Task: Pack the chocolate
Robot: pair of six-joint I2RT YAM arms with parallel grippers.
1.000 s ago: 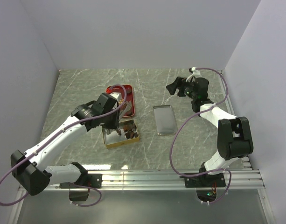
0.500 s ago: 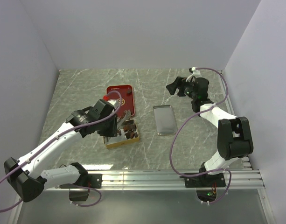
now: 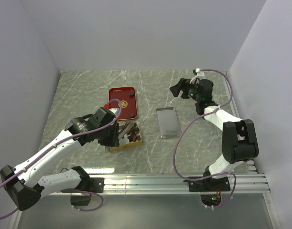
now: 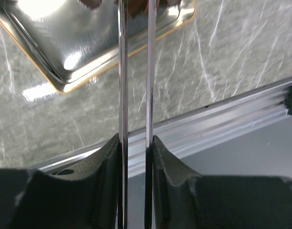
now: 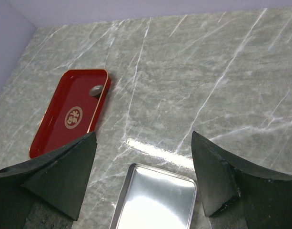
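The left hand (image 3: 115,134) (image 4: 135,143) is pressed together on a pair of thin metal tongs (image 4: 122,71), whose two long blades run out from between its fingers, close together but not touching along the length that shows. The hand hangs over the near left part of the gold tin (image 3: 123,148) (image 4: 50,38), which sits on the marble desk (image 3: 88,90). The chocolate (image 3: 133,134) lies inside this tin, a cluster of small dark brown pieces gathered in its far right part, just beyond the hand. In the left wrist view the blades reach the brown pieces at the top edge; whether the tips hold a piece cannot be told.

A red tray (image 3: 123,101) (image 5: 72,114) lies just behind the tin, with two small round things (image 5: 95,89) near its right edge. A silver lid (image 3: 167,122) (image 5: 157,200) lies to the right of the tin. The right hand (image 3: 176,90) (image 5: 143,138) is spread wide and holds nothing, raised above the far right of the desk, well apart from the chocolate.
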